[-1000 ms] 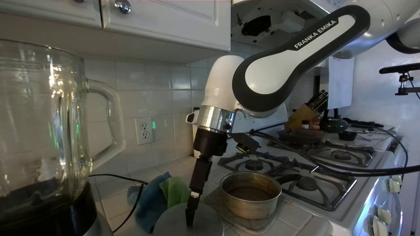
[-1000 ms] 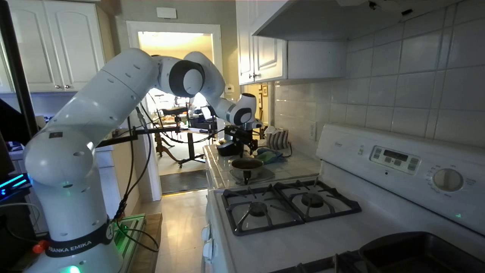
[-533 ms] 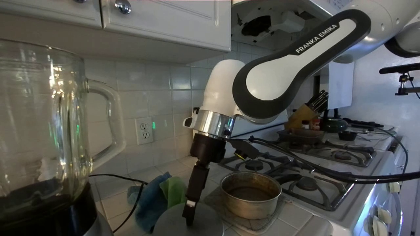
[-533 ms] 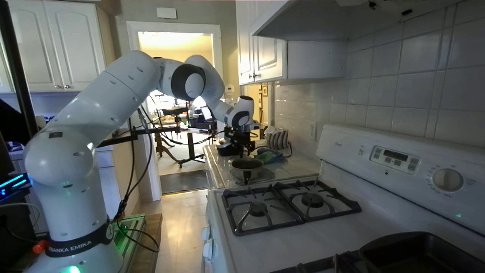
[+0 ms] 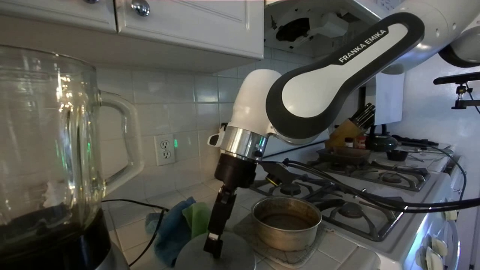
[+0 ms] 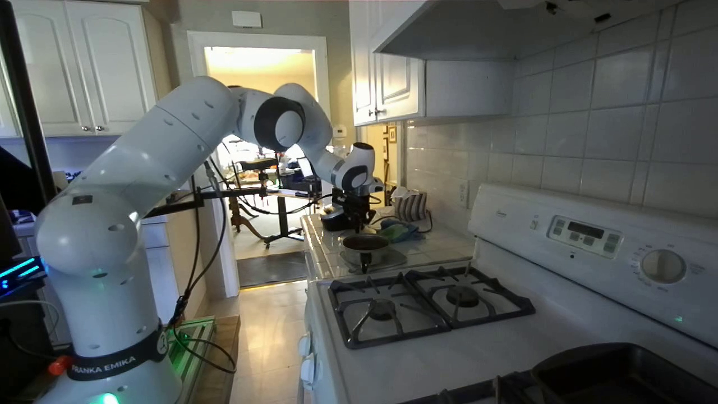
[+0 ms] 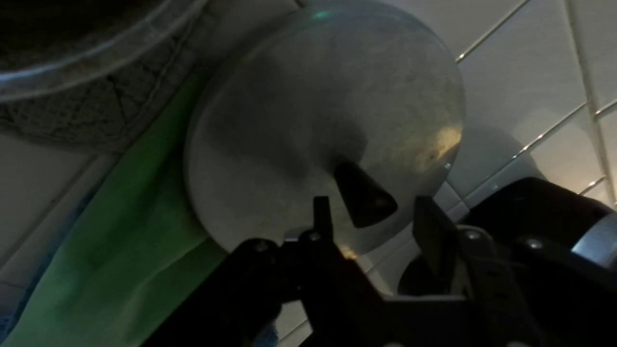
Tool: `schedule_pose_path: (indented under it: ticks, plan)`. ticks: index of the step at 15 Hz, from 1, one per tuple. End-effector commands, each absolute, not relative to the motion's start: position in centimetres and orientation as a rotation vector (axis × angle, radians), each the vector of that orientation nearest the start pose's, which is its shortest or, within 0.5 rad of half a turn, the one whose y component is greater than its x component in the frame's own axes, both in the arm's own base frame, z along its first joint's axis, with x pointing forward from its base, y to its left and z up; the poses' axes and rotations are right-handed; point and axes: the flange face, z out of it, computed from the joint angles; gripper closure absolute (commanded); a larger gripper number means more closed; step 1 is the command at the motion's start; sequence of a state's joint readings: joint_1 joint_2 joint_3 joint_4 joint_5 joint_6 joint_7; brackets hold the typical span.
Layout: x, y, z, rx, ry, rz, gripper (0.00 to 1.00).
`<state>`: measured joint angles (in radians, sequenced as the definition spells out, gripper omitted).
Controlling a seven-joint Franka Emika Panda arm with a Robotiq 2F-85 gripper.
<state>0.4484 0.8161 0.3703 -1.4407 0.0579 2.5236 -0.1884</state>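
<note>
A round grey metal lid [image 7: 270, 111] lies on the white tiled counter, and a black tapered knob [image 7: 361, 193] stands up from its middle. My gripper [image 7: 373, 200] is over the lid with its jaws part-way apart. The knob's top shows between the fingertips, a gap visible on either side, so nothing looks gripped. In an exterior view the gripper [image 5: 213, 247] reaches down in front of the lid [image 5: 236, 257], and the knob is hidden there behind the fingers.
Beside the lid, an open saucepan [image 5: 287, 225] sits on a mat. Green cloth [image 5: 200, 217] and blue cloth [image 5: 174, 228] lie against the lid's other side. A glass blender jug [image 5: 48, 131] stands nearby. Stove grates [image 6: 381, 308] adjoin the counter; a cabinet [image 5: 187, 26] hangs above.
The arm has come down slightly, and in an exterior view the gripper has shifted a little to the left. The jaws have drawn closer together. Lid, saucepan and cloths have stayed put.
</note>
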Motion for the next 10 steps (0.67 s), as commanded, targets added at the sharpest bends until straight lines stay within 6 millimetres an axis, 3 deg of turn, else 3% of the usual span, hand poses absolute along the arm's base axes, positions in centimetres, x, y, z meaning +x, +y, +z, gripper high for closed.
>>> schedule_pose_path:
  ticks: [1,3,7,10]
  plan:
    - [56.3,50.3,25.2,-2.530,-1.088,-0.326,0.81]
    - [56.5,50.2,24.9,-2.536,-1.083,-0.334,0.95]
    - [56.7,50.2,26.1,-2.512,-1.079,-0.358,0.93]
    - [57.1,50.0,28.0,-2.513,-1.081,-0.431,0.93]
